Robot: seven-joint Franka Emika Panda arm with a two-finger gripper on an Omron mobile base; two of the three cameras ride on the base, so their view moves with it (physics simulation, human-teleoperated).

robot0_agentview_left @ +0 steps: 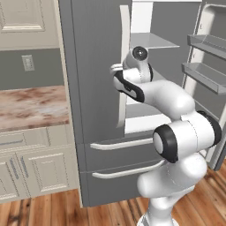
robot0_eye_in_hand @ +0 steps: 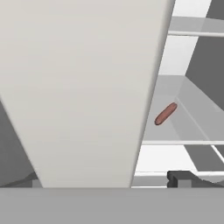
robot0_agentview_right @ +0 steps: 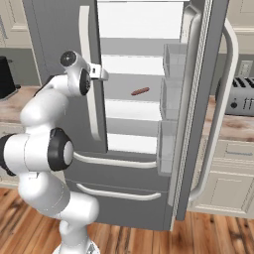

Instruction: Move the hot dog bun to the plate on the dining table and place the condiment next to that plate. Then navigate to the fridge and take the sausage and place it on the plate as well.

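The fridge (robot0_agentview_left: pixel 92 88) (robot0_agentview_right: pixel 49 30) is dark grey; its left door is closed and its right door is swung open. Inside, the sausage (robot0_agentview_right: pixel 140 91) (robot0_eye_in_hand: pixel 166 113), a thin reddish-brown cylinder, lies alone on a middle shelf. My gripper (robot0_agentview_right: pixel 101 74) is open and empty at the inner edge of the left door, level with that shelf and well short of the sausage. In the hand view the door's pale handle (robot0_eye_in_hand: pixel 87 87) stands very close, left of the sausage, and one dark fingertip (robot0_eye_in_hand: pixel 179 178) shows at the bottom right. The hot dog bun, plate, condiment and dining table are out of view.
The open right door (robot0_agentview_right: pixel 198 99) (robot0_agentview_left: pixel 207 57) carries clear bins and a long curved handle (robot0_agentview_right: pixel 218 124). A marbled counter over cream cabinets (robot0_agentview_left: pixel 31 108) adjoins the fridge on the left. A toaster (robot0_agentview_right: pixel 240 96) sits on the counter to the right. Two drawer handles (robot0_agentview_left: pixel 123 143) run below.
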